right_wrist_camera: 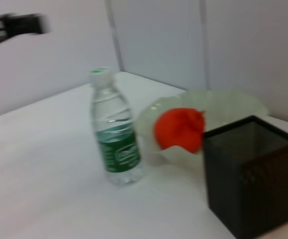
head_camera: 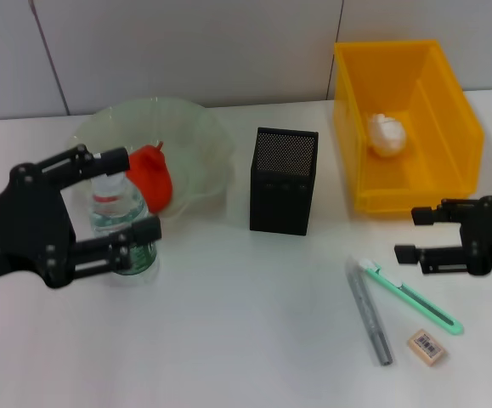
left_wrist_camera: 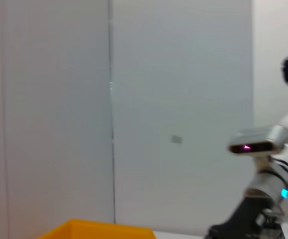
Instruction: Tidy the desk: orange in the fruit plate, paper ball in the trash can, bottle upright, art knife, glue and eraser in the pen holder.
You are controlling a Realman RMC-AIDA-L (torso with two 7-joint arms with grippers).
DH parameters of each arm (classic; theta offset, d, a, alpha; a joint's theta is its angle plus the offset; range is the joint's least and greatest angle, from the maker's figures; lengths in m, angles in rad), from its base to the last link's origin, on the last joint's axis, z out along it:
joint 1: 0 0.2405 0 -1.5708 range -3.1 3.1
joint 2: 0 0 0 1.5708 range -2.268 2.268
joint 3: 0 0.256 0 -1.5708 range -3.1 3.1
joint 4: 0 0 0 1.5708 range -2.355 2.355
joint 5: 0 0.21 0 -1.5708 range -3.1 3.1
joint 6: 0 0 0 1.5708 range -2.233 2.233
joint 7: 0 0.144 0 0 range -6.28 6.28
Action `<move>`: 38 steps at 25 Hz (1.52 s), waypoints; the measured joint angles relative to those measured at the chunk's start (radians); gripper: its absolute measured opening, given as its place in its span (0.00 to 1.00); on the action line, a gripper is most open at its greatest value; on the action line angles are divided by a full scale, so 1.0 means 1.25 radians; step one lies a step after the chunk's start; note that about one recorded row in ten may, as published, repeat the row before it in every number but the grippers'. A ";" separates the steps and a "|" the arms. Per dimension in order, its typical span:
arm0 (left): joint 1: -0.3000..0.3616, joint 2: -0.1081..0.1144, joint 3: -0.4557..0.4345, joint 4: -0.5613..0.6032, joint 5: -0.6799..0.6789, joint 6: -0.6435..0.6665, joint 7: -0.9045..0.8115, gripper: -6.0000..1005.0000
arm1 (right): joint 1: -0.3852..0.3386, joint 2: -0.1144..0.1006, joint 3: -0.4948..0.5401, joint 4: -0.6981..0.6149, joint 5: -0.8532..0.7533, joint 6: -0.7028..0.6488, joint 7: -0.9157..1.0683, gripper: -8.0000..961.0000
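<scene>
The bottle (head_camera: 123, 231) (right_wrist_camera: 115, 134) stands upright on the white desk, in front of the fruit plate (head_camera: 196, 127) (right_wrist_camera: 228, 101). The orange (head_camera: 151, 175) (right_wrist_camera: 179, 128) lies in that plate. My left gripper (head_camera: 132, 194) (right_wrist_camera: 13, 25) is open; in the right wrist view it hangs above the bottle, not touching it. In the yellow trash can (head_camera: 449, 110) lies the paper ball (head_camera: 387, 134). The black mesh pen holder (head_camera: 284, 180) (right_wrist_camera: 250, 179) stands mid-desk. The green art knife (head_camera: 411, 297), the grey glue stick (head_camera: 370, 313) and the eraser (head_camera: 426, 347) lie at the front right. Just above them my right gripper (head_camera: 411, 234) is open and holds nothing.
The left wrist view faces a grey wall, with the trash can's rim (left_wrist_camera: 99, 230) at its lower edge and my own white right arm at the right. Bare desk (head_camera: 246, 340) stretches along the front between the bottle and the knife.
</scene>
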 joint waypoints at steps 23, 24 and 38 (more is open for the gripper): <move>-0.089 0.000 -0.013 -0.228 0.199 -0.024 0.099 0.83 | 0.127 -0.005 -0.144 0.211 -0.173 0.022 0.344 0.80; -0.092 -0.002 -0.013 -0.229 0.207 -0.025 0.099 0.83 | 0.136 -0.005 -0.161 0.220 -0.199 0.023 0.372 0.80; -0.103 -0.005 -0.007 -0.271 0.198 -0.021 0.107 0.83 | 0.256 -0.019 -0.412 0.181 -0.472 -0.007 0.636 0.79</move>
